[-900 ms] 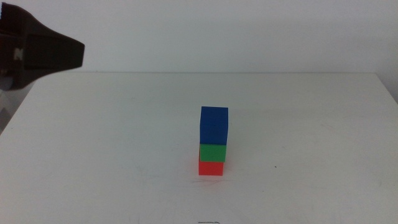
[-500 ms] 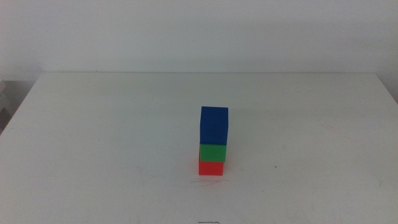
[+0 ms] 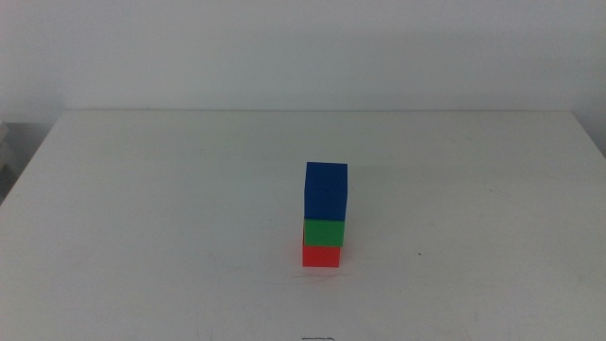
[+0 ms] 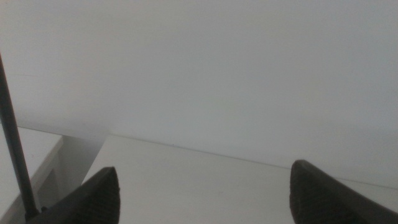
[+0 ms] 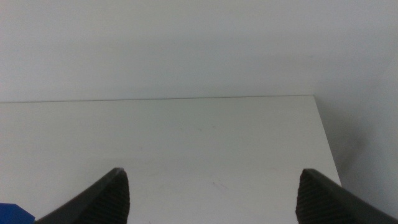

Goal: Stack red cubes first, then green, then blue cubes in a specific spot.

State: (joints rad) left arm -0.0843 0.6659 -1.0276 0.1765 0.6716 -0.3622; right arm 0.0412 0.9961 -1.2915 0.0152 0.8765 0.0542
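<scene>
Near the middle of the white table stands a stack of three cubes: the red cube [image 3: 321,256] at the bottom, the green cube [image 3: 324,232] on it, and the blue cube [image 3: 326,191] on top. No gripper touches the stack, and neither arm shows in the middle view. The left gripper [image 4: 205,202] is open with nothing between its jaws, facing the table's far edge and the wall. The right gripper [image 5: 214,199] is also open and holds nothing; a corner of the blue cube [image 5: 13,214] shows beside one jaw.
The white tabletop [image 3: 142,218] stretches around the stack, with its far edge against a plain white wall. A thin dark rod [image 4: 13,143] stands at the table's side in the left wrist view.
The left arm, seen at the upper left of the middle view 0.9 s ago, has withdrawn out of that view. The stack has not moved.
</scene>
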